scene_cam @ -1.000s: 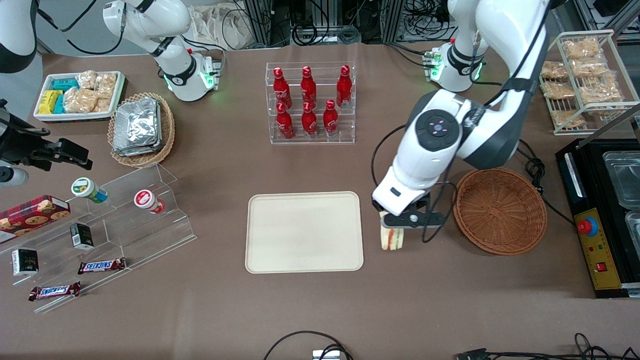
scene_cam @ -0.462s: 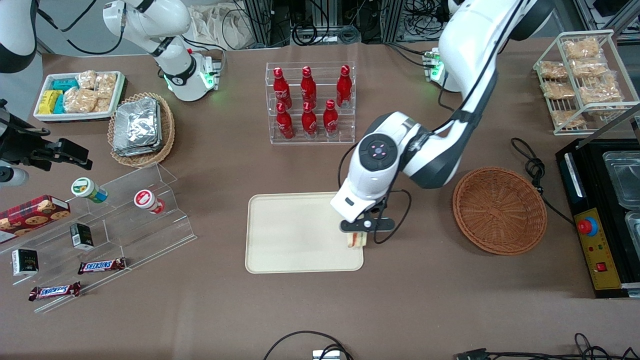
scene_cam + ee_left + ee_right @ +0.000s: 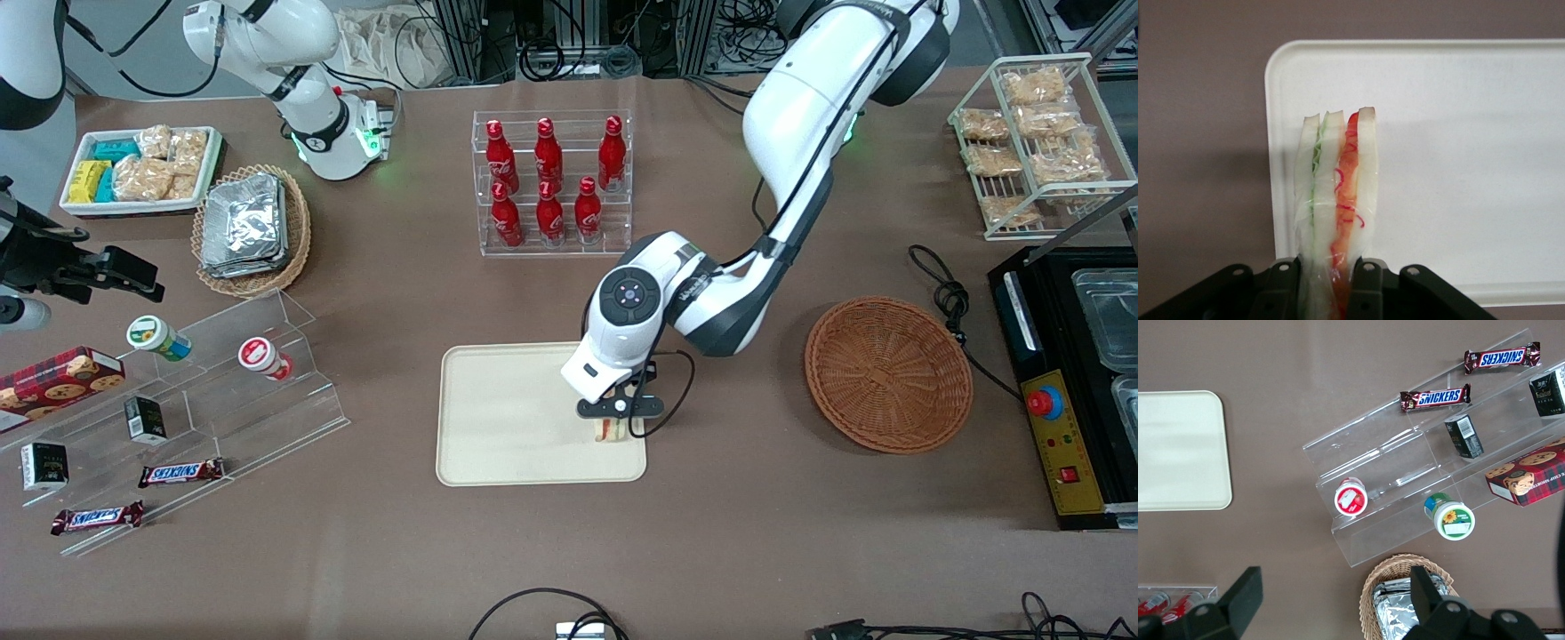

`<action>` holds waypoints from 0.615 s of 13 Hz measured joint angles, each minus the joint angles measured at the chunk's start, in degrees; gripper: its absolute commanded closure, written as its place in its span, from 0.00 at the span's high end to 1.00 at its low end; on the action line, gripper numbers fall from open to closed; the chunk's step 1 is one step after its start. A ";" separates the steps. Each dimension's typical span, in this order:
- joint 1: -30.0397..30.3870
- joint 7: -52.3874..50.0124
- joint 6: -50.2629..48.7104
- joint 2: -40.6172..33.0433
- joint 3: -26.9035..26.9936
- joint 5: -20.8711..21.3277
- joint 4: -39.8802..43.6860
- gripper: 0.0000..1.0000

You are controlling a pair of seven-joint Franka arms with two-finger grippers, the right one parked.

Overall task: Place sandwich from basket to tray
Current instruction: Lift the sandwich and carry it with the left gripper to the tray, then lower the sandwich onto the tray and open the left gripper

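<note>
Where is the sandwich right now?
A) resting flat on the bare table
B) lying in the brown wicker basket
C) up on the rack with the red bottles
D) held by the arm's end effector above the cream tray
D: the end effector grips the sandwich over the tray; the basket has no sandwich in it.

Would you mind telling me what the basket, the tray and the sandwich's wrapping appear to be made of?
The basket, empty, looks like reddish-brown woven wicker: its ribbed weave shows. The tray seems matte cream plastic, smooth with rounded corners, though that is uncertain. The sandwich, held by the gripper above the tray, appears wrapped in clear glossy film, since the filling shows through.
</note>
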 measured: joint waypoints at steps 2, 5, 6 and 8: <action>-0.43 0.00 0.03 0.97 0.00 0.30 0.03 0.23; -0.77 0.00 0.03 1.97 0.00 2.26 0.03 0.23; -1.00 0.00 0.04 2.31 0.00 2.38 0.04 0.24; -1.51 0.00 0.06 2.91 0.00 2.97 0.04 0.27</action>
